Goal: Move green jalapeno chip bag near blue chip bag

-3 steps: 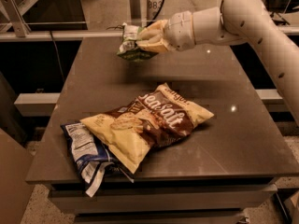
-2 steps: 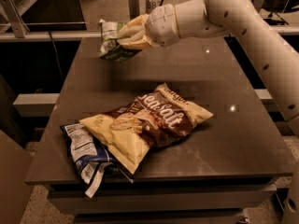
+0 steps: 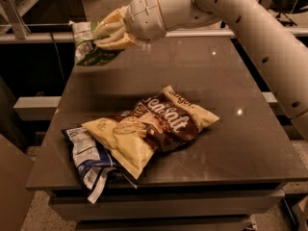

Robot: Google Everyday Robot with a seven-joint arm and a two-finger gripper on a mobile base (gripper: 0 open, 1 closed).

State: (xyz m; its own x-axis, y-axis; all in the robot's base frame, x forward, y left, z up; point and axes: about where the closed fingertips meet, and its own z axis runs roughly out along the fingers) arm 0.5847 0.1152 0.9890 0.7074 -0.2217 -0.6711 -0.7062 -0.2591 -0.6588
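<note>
My gripper (image 3: 103,36) is shut on the green jalapeno chip bag (image 3: 87,46), a small light-green and white bag, and holds it in the air above the table's far left corner. The blue chip bag (image 3: 86,160) lies at the table's front left, blue and white with printed text, partly under the large yellow and brown Sea Salt bag (image 3: 154,124). The held bag is well behind and above the blue one.
The dark grey table (image 3: 240,143) holds the Sea Salt bag in its middle. The white arm (image 3: 250,28) reaches in from the upper right. A light shelf rail (image 3: 33,105) runs along the left side, lower than the table.
My gripper has carried the green bag to the left, from above the table's far middle to above its far left corner. The two bags on the table have not moved.
</note>
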